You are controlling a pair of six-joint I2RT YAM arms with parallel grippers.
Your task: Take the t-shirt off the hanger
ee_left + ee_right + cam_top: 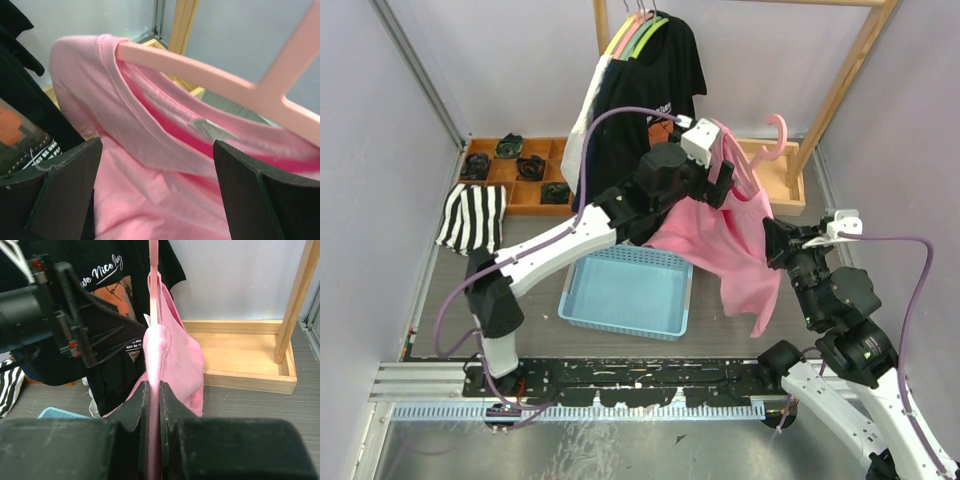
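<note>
A pink t-shirt (720,240) hangs on a pink hanger (778,135) in mid-air, above the right end of the basket. My right gripper (775,240) is shut on the hanger's near end (153,415), with the shirt (175,355) draping beyond the fingers and the hanger's neck (153,270) rising above. My left gripper (725,185) is open at the shirt's neck. In the left wrist view its fingers straddle the collar (150,150), with pink cloth (150,200) between them and the hanger's bar (210,77) just beyond.
A light blue basket (625,290) sits under the shirt. Black t-shirts (645,80) hang on the wooden rack (840,90) behind my left arm. A wooden tray (515,190) with dark items and a striped cloth (470,215) lie at the left.
</note>
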